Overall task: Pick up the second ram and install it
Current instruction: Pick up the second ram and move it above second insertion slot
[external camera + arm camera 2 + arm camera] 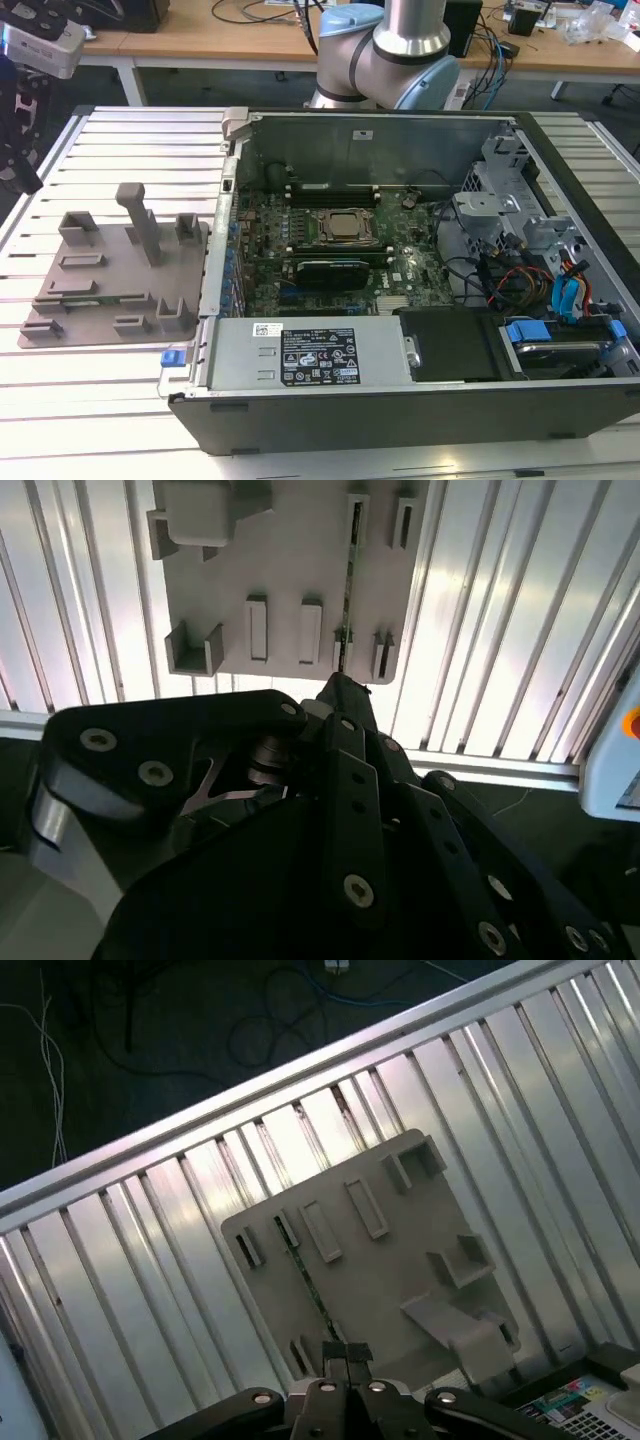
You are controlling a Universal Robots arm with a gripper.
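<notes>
The second ram is a thin green stick standing on edge in a slot of the grey plastic tray. It shows in both wrist views as a narrow line, and in the exterior view as a green strip near the tray's front. My gripper hovers above the tray, in line with one end of the stick and apart from it. Its black fingers are shut with nothing between them. The gripper's dark body sits at the exterior view's left edge.
The open computer case lies to the exterior view's right of the tray, with the motherboard, silver processor and memory slots inside it. Raised blocks and a tall post stand on the tray. The table is ribbed aluminium.
</notes>
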